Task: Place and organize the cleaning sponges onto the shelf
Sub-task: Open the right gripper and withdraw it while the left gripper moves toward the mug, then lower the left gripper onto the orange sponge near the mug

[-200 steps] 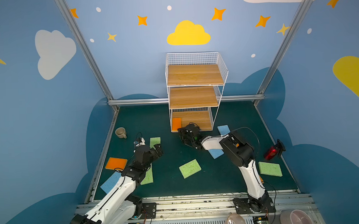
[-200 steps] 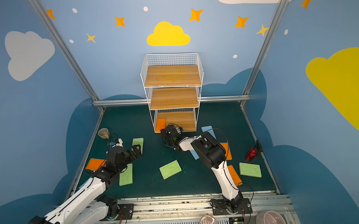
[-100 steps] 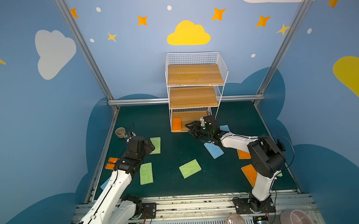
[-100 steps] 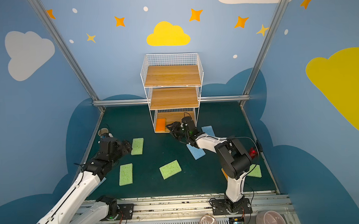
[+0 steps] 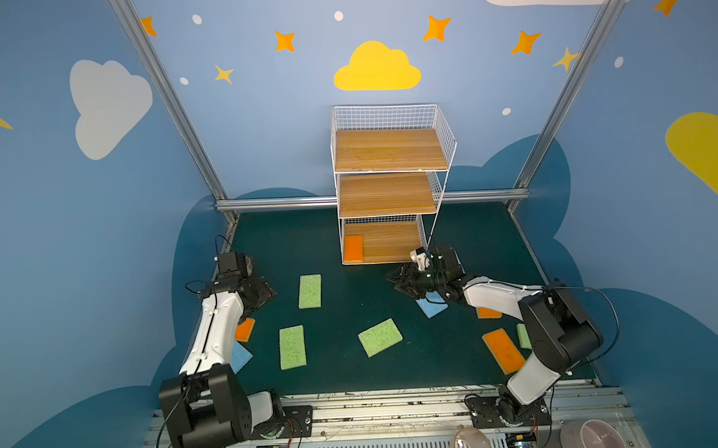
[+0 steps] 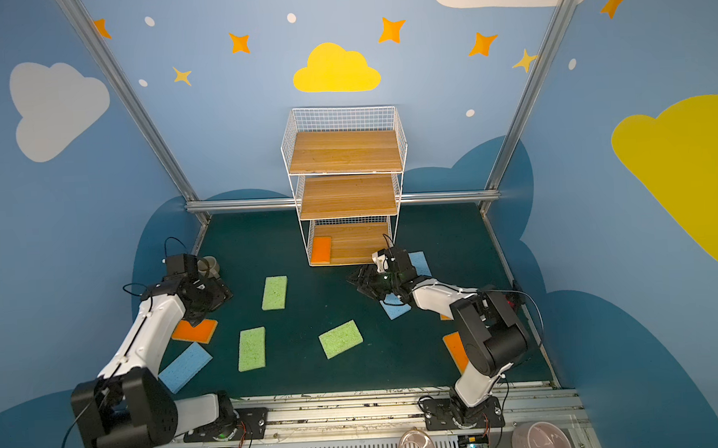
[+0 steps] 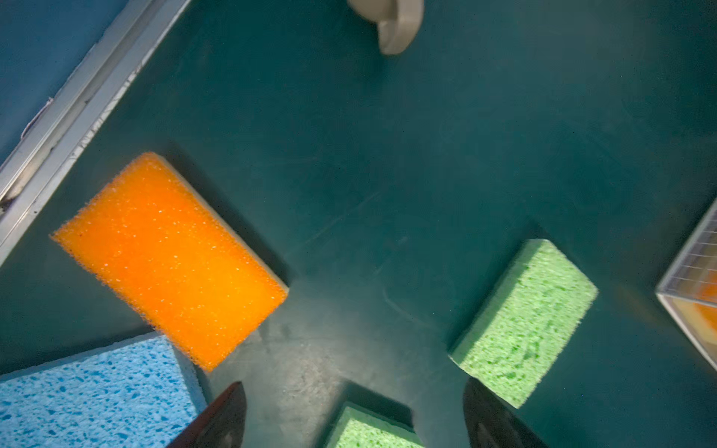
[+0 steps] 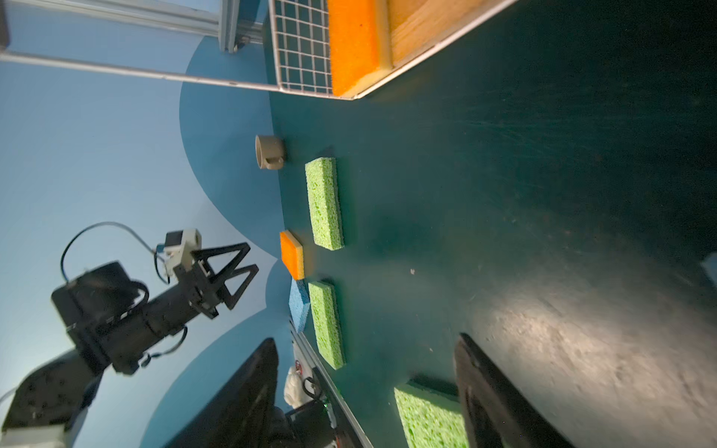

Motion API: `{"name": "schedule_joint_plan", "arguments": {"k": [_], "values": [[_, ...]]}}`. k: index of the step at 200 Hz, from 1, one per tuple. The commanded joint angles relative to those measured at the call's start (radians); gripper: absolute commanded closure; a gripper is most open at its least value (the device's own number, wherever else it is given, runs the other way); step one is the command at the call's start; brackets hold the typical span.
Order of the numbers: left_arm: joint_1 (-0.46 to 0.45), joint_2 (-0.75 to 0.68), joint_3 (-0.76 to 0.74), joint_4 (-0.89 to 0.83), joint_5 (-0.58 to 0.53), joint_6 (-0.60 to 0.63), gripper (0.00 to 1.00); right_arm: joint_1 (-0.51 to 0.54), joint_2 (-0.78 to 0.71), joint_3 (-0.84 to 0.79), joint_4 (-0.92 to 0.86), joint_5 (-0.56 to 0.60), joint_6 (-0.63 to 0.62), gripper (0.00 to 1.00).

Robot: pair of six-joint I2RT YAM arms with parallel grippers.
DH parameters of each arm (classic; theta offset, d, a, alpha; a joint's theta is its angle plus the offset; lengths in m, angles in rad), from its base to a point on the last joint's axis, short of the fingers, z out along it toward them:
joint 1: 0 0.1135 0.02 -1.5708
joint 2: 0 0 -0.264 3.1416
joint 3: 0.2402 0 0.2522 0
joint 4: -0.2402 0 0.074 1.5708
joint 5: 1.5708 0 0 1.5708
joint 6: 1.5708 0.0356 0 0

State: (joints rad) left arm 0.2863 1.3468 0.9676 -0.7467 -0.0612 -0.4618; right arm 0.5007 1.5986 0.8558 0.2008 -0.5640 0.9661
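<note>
Your left tool (image 7: 353,384) hangs over the dark green bench (image 5: 352,292) near its left rail. Its black fingers (image 7: 229,411) are spread wide with nothing between them. Under it in the left wrist view lie a flat orange porous sponge (image 7: 170,256) and, just beside that, a light blue sponge (image 7: 89,391). A beige cup (image 6: 209,265) stands close behind the tool in a top view.

Your right tool (image 8: 366,339) is rolled on its side, low over the bench. It sits just in front of the right front corner of the tall white wire shelf with three light wooden boards (image 5: 389,192). Its fingers are likewise apart and empty. A second blue sponge (image 5: 431,307) lies on the bench partly under that arm's wrist.

One orange sponge with a yellow edge (image 5: 353,249) already lies flat at the left end of the shelf's bottom board.

Three light green sponges are loose on the bench between your arms:
- an upright one (image 5: 310,291) nearest the shelf;
- another (image 5: 292,347) nearer the front;
- a tilted one (image 5: 380,337) mid-bench.

On the right, a long orange sponge (image 5: 503,350) lies beside the right arm's base link. Another orange pad (image 5: 488,312) shows partly from under the forearm.
</note>
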Motion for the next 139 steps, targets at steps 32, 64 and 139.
{"name": "schedule_joint_plan", "arguments": {"k": [32,64,139], "values": [[0.088,0.121,0.037,-0.047,-0.047,0.092,0.14,-0.005,-0.251,-0.082,-0.121,0.228,-0.218,0.13],[0.095,0.196,0.093,-0.049,-0.110,0.109,0.16,-0.004,-0.269,-0.100,-0.105,0.248,-0.227,0.13],[0.119,0.377,0.153,-0.035,-0.166,0.155,0.11,-0.015,-0.243,-0.106,-0.105,0.280,-0.245,0.13]]}}
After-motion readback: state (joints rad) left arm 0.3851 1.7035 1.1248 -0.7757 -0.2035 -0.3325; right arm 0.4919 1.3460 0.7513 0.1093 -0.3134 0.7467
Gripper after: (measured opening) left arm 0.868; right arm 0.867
